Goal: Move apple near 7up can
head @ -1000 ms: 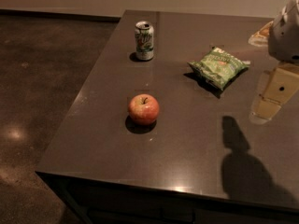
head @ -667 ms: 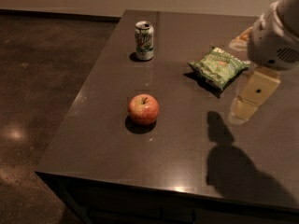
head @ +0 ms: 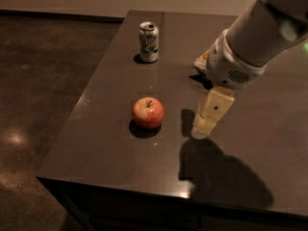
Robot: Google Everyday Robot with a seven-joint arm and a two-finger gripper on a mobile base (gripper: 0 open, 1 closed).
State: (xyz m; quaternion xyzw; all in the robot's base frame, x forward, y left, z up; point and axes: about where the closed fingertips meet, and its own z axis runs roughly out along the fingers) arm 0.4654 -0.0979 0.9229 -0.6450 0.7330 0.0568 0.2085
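Observation:
A round red apple with yellowish patches and a short dark stem sits on the dark table, near its front left part. The 7up can, silver-white with green markings, stands upright farther back, near the table's left edge. My gripper hangs well above the table, a little to the right of the apple and apart from it. It holds nothing. The white arm reaches in from the upper right.
The arm covers nearly all of the green snack bag; only a pale corner shows at the arm's left side. The table's left and front edges drop to a dark polished floor.
The arm has swung left and forward, from the table's right side to beside the apple. It now covers the snack bag. The apple and can have not moved.

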